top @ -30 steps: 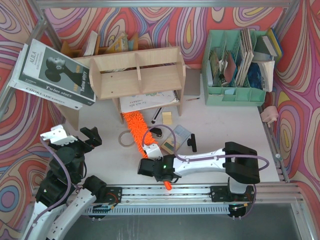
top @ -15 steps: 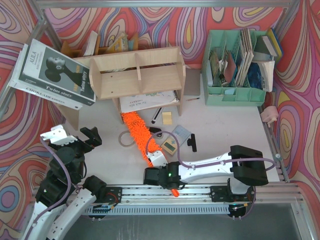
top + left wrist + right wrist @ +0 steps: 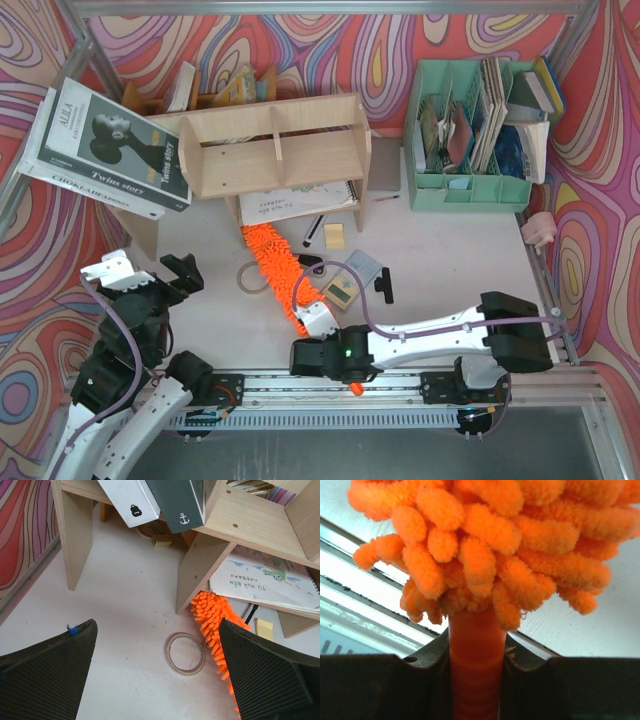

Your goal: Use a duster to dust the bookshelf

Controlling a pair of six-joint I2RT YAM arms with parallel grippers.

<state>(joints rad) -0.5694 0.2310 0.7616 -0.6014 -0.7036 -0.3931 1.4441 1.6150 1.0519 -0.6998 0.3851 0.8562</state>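
Handle of duster (image 3: 272, 262) clamped in right gripper (image 3: 335, 358); left gripper (image 3: 146, 274) spread, empty. Head to be raised, swept flat along bookshelf (image 3: 275, 150) boards.

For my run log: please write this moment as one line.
right claw shut on duster | left claw open, empty | duster tip at bookshelf leg

there is one orange duster (image 3: 275, 262), one plywood bookshelf (image 3: 270, 150), one green slotted organiser (image 3: 470, 192) and one flat ring (image 3: 167, 655).
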